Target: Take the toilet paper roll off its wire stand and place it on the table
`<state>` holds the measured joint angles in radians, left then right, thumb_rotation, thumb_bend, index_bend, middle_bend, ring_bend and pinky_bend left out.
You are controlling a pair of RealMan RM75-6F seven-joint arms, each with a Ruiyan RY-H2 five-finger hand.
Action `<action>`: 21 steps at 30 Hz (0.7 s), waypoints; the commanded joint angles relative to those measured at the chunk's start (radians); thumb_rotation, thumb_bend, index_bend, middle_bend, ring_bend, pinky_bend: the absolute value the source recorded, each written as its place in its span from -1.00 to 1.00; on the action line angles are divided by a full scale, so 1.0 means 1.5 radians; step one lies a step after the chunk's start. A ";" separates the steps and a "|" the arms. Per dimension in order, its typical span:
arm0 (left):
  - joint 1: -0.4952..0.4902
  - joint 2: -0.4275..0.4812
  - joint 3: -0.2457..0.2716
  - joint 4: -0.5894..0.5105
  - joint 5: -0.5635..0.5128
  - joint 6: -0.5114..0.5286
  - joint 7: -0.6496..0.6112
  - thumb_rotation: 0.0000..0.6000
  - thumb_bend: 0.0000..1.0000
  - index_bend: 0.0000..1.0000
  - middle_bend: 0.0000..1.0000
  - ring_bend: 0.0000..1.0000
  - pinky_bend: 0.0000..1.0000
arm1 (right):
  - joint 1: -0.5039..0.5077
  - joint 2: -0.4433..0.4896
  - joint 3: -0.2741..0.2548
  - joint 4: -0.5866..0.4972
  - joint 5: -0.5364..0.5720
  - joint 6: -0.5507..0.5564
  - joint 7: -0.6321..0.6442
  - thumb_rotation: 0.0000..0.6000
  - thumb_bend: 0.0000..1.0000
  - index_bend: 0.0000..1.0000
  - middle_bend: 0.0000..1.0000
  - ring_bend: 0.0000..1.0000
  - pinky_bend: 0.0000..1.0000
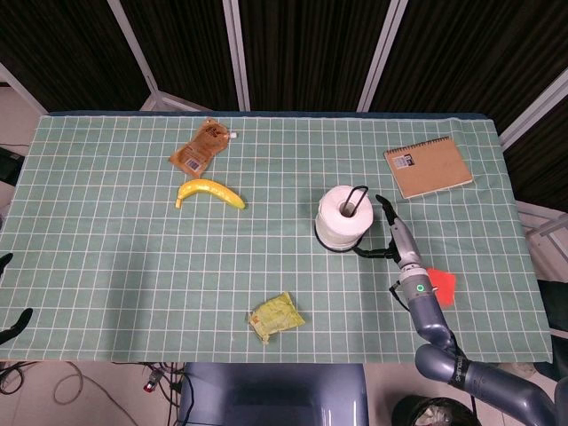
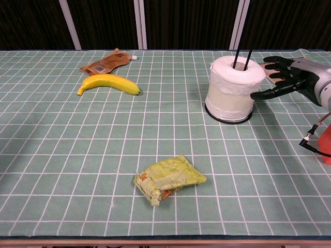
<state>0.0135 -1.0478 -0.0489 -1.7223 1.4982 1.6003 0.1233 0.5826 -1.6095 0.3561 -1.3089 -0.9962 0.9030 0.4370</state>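
Currently the step in hand is the approach to the grasp. The toilet paper roll (image 2: 231, 88) sits upright on its wire stand (image 2: 241, 56), whose two thin black rods rise through the core and whose dark base ring rests on the table (image 2: 77, 150), right of centre. The right hand (image 2: 289, 77) hovers just beside the roll's right side with its fingers apart and holding nothing; its thumb tip reaches toward the roll's wall, though contact cannot be confirmed from either view. The left hand (image 1: 11, 319) shows only as dark fingertips at the table's left edge, well apart from the roll; they look spread, with nothing between them.

Judged from this layout, the next move calls for the right hand to close around the roll's sides, then lift straight up along the rods until the core clears their looped top. Any sideways pull before that point would likely drag or tip the stand. A red block (image 1: 441, 286) lies near the right forearm and should be avoided when setting the roll down.
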 commanded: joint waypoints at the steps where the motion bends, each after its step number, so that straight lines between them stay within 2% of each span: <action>1: 0.000 0.001 0.000 0.000 -0.001 -0.001 -0.001 1.00 -0.54 -0.80 -1.00 -1.00 -1.00 | 0.017 -0.025 0.010 0.034 0.021 -0.019 -0.011 1.00 -1.00 -1.00 -1.00 -1.00 -1.00; 8: -0.001 0.001 -0.003 0.001 -0.007 -0.004 -0.003 1.00 -0.54 -0.80 -1.00 -1.00 -1.00 | 0.039 -0.053 0.028 0.074 0.050 -0.048 -0.020 1.00 -1.00 -1.00 -1.00 -1.00 -1.00; 21: -0.003 -0.002 -0.009 0.003 -0.022 -0.007 0.007 1.00 -0.54 -0.80 -1.00 -1.00 -1.00 | 0.061 -0.081 0.042 0.108 0.062 -0.086 -0.021 1.00 -1.00 -1.00 -1.00 -1.00 -1.00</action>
<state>0.0102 -1.0503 -0.0609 -1.7173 1.4671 1.5922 0.1317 0.6709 -1.7269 0.4160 -1.1510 -0.9051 0.7783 0.4046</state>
